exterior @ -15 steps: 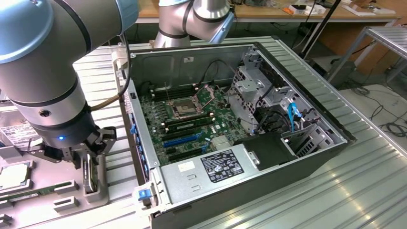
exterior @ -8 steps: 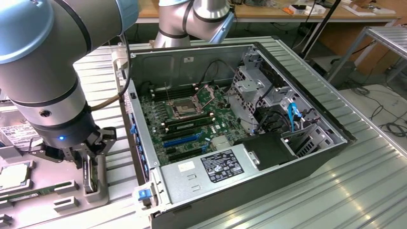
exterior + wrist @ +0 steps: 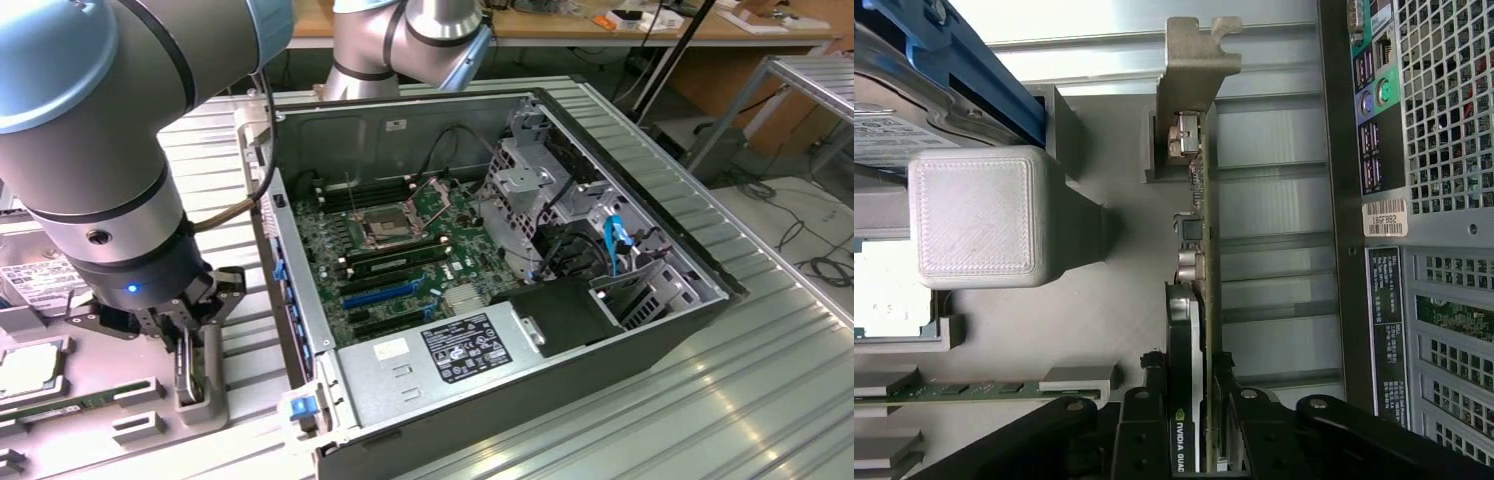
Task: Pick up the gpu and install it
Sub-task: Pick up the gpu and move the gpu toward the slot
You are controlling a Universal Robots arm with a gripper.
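Exterior view: the black gripper (image 3: 191, 352) is hanging low over the gpu (image 3: 190, 378), a thin black card with a green board edge. The card is standing on edge in a grey plastic holder (image 3: 200, 408), just beside the open black computer case (image 3: 360, 130).

Wrist view: the gripper (image 3: 1190, 372) is pinching the gpu (image 3: 1189, 335) between its black fingers (image 3: 1154, 400), well apart from the card's silver metal bracket (image 3: 1199, 55).

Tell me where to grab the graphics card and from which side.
Pinch the graphics card across its two flat faces at the black cooler section, coming straight down from above. It stands on its long edge, so both faces are free; the metal bracket end is thin and uneven.
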